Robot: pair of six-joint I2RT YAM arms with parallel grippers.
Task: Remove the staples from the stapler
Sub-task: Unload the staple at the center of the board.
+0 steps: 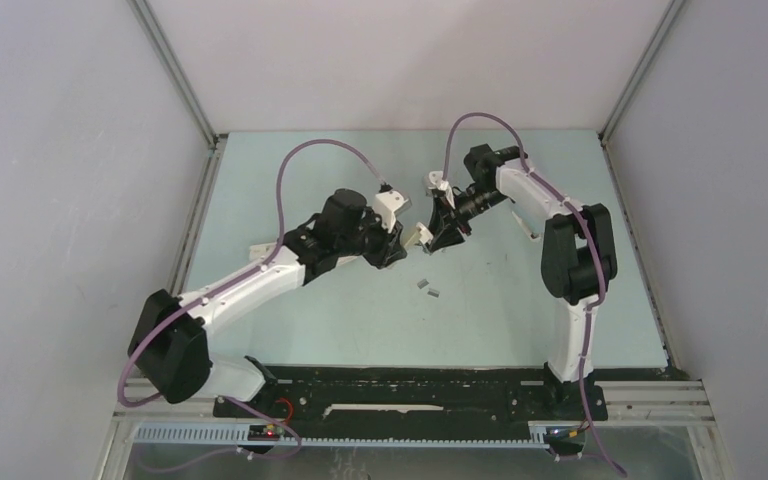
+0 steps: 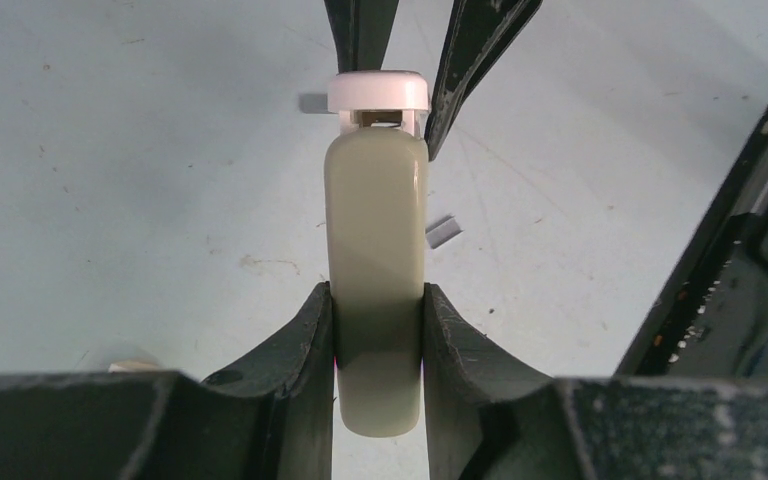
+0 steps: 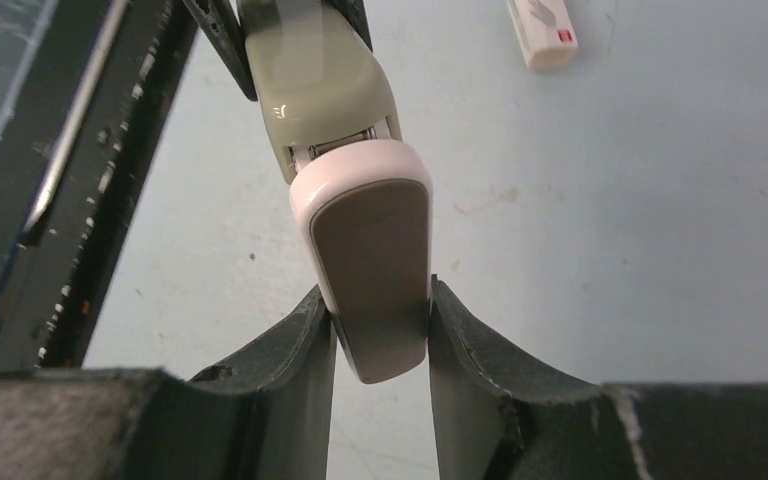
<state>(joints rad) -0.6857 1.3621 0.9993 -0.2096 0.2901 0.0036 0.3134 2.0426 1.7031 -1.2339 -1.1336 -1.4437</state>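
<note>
Between the two grippers hangs the stapler [image 2: 376, 230] — the left gripper [image 2: 378, 300] clamps its pale green top, the right gripper [image 3: 380, 300] its pinkish base, likely to pull it open. Loose staples [image 1: 428, 289] lie on the table [image 1: 340, 320] beneath them — apart from the stapler.

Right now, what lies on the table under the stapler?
Small staple strips lie on the table below, slightly to one side. The spot directly beneath is hidden by the stapler itself.

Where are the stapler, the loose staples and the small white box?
stapler [image 2: 375, 260]: left wrist view, middle of its pale green top cover.
loose staples [image 1: 433, 293]: top external view, on one small grey strip.
small white box [image 3: 543, 30]: right wrist view, middle of its top face.
</note>
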